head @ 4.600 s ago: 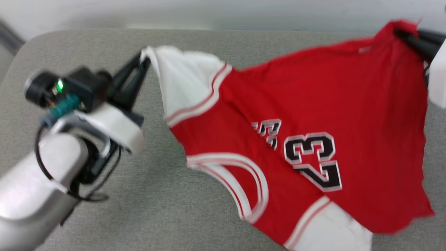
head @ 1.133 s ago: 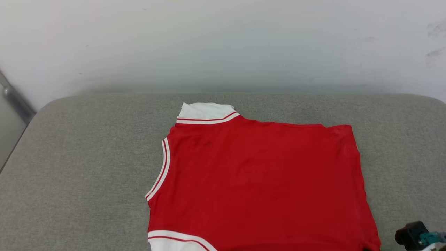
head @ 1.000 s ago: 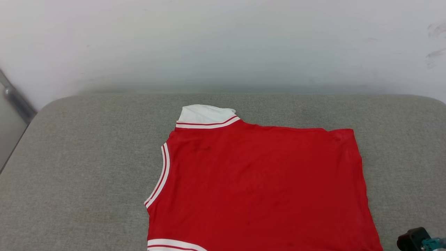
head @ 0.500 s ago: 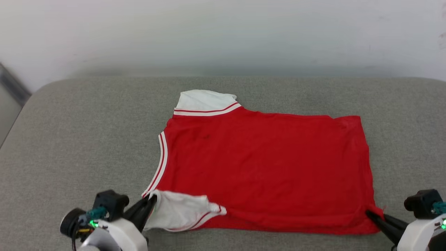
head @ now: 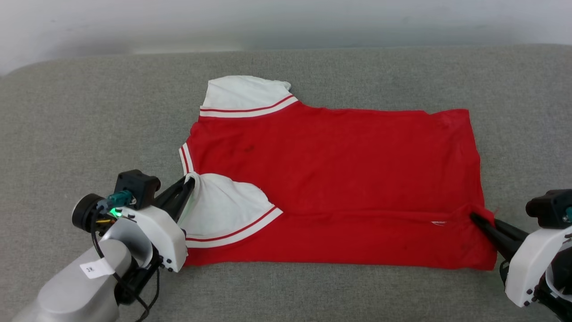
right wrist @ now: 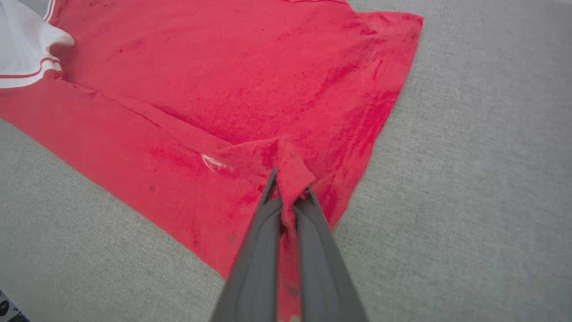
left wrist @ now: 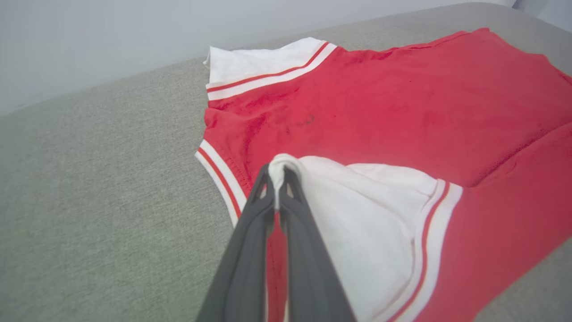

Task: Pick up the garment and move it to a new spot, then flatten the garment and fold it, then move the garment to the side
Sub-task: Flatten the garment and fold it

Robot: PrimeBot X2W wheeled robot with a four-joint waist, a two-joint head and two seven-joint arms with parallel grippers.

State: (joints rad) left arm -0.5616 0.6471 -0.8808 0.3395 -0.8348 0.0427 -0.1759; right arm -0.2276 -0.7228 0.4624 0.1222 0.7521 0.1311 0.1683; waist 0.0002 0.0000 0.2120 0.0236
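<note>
Folding looks begun: the garment (head: 339, 179) lies flat on the grey cushion (head: 89, 112) with its near edge doubled over, the left gripper (head: 190, 183) pinching the white sleeve (head: 223, 210) and the right gripper (head: 476, 218) pinching the hem corner (right wrist: 290, 165), while further folds and the move aside remain.

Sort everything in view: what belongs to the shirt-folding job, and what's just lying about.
Part of the job:
garment
left gripper, shut on its sleeve
right gripper, shut on its hem

Just there:
grey padded surface
pale wall
</note>
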